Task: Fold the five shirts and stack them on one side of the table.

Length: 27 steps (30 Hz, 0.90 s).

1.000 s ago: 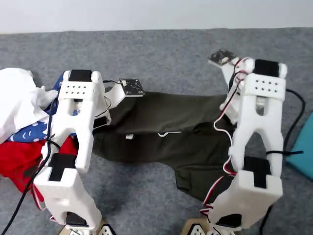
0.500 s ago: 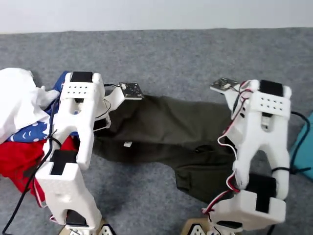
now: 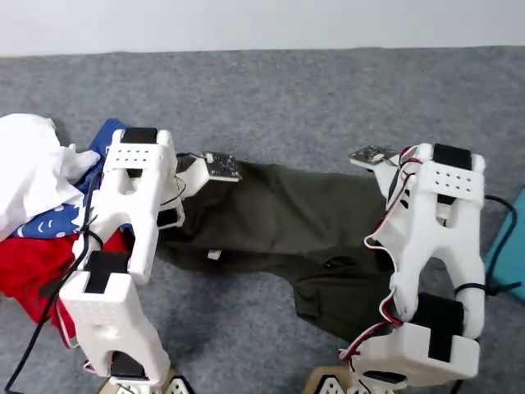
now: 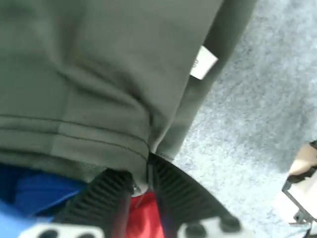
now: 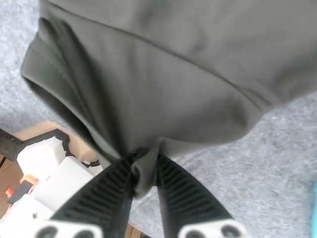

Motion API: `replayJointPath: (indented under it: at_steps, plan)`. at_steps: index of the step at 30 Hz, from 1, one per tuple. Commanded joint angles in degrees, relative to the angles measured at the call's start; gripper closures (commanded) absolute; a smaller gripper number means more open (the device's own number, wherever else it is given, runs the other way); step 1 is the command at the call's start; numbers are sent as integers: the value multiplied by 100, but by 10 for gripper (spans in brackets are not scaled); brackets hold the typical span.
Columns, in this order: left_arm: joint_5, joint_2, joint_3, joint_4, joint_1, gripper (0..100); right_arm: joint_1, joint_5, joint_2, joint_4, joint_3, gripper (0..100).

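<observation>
Your dark olive-green cotton shirt (image 3: 279, 222) lies crumpled across the middle of the high view, from under the left arm (image 3: 131, 213) to under the right arm (image 3: 435, 230), with one flap trailing toward the lower centre of the frame. Your left gripper (image 4: 141, 181) is nearly closed, its ribbed black fingers (image 4: 173, 186) pinching the stitched hem of the olive shirt, and a small white label (image 4: 203, 63) shows on the fabric beyond it. Your right gripper (image 5: 143, 166) is likewise pinched down to a narrow slit on a bunched fold of the same shirt, and the cloth hangs off its tips. At the left edge of the high view sits a heap of other garments: a white shirt (image 3: 29, 176) at the top, a blue one with white markings (image 3: 49, 220) beneath it and a red one (image 3: 33, 271) lowest, the left arm overlapping them. A teal cloth (image 3: 510, 246) shows at the right edge, on the grey felt-like table surface (image 3: 271, 98).
</observation>
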Motion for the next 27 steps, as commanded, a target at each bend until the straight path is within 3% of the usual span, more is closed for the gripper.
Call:
replayJointPath:
  at_steps: [1,27]
  plan:
    - [-79,-44,31,185,53,997,-101,62,-303,127,-18,988]
    - [-70,-484,629,176,141,996,-207,53,-303,4,378,988]
